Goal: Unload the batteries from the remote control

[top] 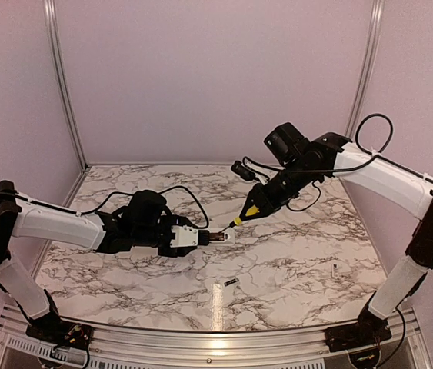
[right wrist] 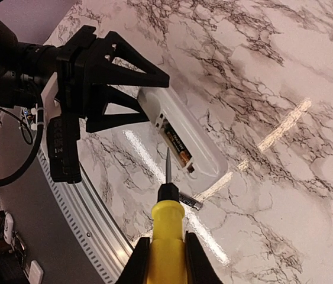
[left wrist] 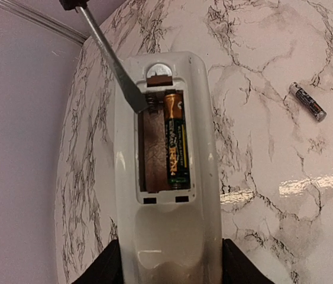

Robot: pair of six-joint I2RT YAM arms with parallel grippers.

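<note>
The white remote control (left wrist: pixel 166 195) is held in my left gripper (left wrist: pixel 169 269), open back face up above the table; it also shows in the top view (top: pixel 222 237). One dark battery (left wrist: pixel 177 139) sits in the right slot; the left slot is empty. A second battery (left wrist: pixel 307 102) lies loose on the table, also seen in the top view (top: pixel 231 283). My right gripper (right wrist: pixel 166 251) is shut on a yellow-handled screwdriver (right wrist: pixel 167 231). Its blade (left wrist: pixel 110 59) reaches the spring end of the empty slot.
A small pale piece (top: pixel 334 269) lies on the marble table at the right. The metal rail (top: pixel 201 338) runs along the table's near edge. Pale walls close the back and sides. A black cable (top: pixel 308 201) hangs under the right arm.
</note>
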